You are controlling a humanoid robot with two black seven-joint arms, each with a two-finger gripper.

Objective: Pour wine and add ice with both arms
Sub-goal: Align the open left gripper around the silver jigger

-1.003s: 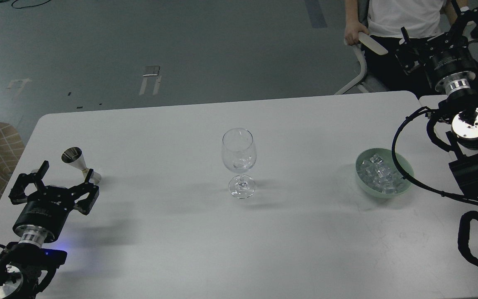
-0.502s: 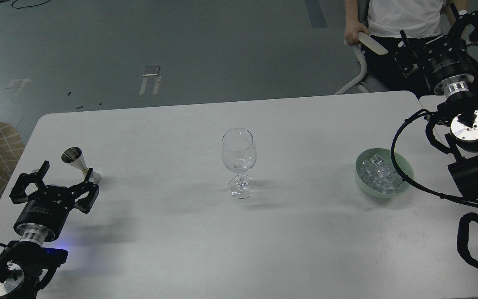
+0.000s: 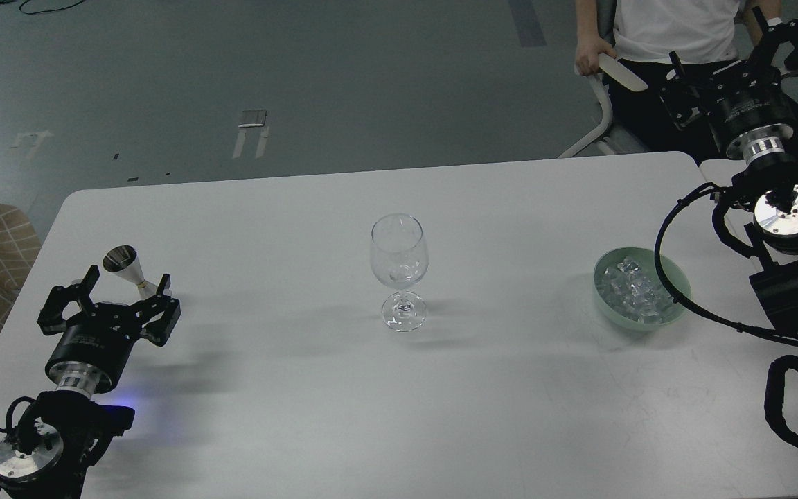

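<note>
Steel shines on the small double-cone measuring cup (image 3: 129, 267) at your table's left end, standing upright with its open mouth up; whether it holds any wine cannot be told from this view. Your left gripper (image 3: 125, 291) sits just in front of it with its black fingers spread wide on either side of the cup's narrow waist, not clamped on it. Compared with half a second ago, that gripper has slid slightly to the right. A clear stemmed wine glass (image 3: 399, 267) stands upright at the middle of the smooth white table (image 3: 288, 388), with a faint glint low in its bowl that is too indistinct to call liquid or ice. To the right, well apart from the glass, a round pale green bowl (image 3: 676, 291) holds a heap of small glassy ice cubes (image 3: 634, 294). Your right gripper (image 3: 735, 48) is raised past the table's far right corner, in front of a seated person (image 3: 669, 28) in a white shirt, its fingers splayed apart and holding nothing; it has barely shifted since the earlier frame. A looping black cable (image 3: 666, 229) from the right arm crosses over the bowl's right rim.
</note>
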